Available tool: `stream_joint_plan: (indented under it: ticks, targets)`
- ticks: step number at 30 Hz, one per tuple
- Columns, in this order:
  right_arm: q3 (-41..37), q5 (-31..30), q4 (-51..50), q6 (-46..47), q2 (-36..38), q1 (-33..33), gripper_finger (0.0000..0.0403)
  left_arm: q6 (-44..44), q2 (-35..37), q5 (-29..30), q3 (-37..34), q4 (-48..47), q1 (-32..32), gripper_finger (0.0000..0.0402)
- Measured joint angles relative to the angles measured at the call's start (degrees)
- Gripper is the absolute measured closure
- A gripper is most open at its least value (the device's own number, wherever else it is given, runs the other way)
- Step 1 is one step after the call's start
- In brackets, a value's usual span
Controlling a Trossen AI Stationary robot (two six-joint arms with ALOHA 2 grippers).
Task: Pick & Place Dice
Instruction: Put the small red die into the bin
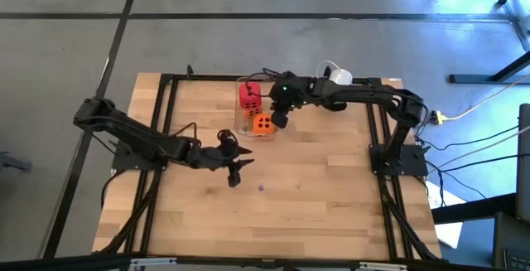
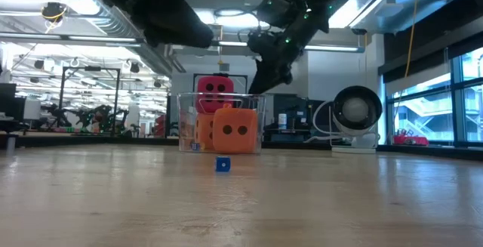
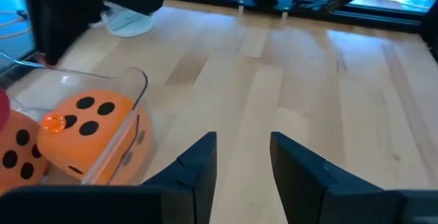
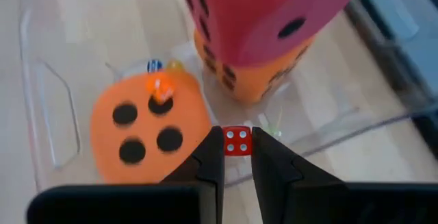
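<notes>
A clear plastic container (image 1: 246, 113) stands on the table's far middle. In it a red die (image 1: 248, 95) sits on top of an orange die (image 4: 253, 77), and a second orange die (image 1: 262, 124) lies beside them with a tiny orange piece (image 4: 161, 89) on top. Tiny blue and yellow pieces (image 4: 155, 65) lie on the container's floor. My right gripper (image 4: 237, 148) hovers over the container's right edge (image 1: 280, 120), shut on a tiny red die (image 4: 237, 140). My left gripper (image 1: 236, 171) is open above bare table, nearer the front. A tiny blue die (image 2: 222, 164) lies on the table. My right gripper pinches the tiny red die with white pips (image 4: 237, 140) between its two fingertips (image 4: 213, 157), coming from above and pointing down. The die is lifted clear, above the container's right wall, next to the lone orange die.
A white round device (image 1: 335, 75) with a cable sits at the table's far edge behind the right arm. Black frame rails (image 1: 166, 122) run along the table's left and right sides. Bare wood (image 1: 331, 188) lies in front of the container.
</notes>
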State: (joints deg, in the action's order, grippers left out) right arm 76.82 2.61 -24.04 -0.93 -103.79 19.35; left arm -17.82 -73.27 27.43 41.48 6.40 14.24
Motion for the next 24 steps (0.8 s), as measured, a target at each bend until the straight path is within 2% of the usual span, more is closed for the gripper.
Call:
stream_joint_plan:
  ticks: [13, 24]
  targets:
    - [0.0, -0.2, 3.0, 0.3, -4.8, 1.0, 0.0348, -2.7, -8.6, 1.9, 0.0, 5.7, 0.0, 0.0272]
    - [0.0, -1.5, 3.7, 0.4, -6.9, 0.9, 0.0337, -3.0, -9.4, 2.0, 0.0, 7.1, 0.0, 0.0272]
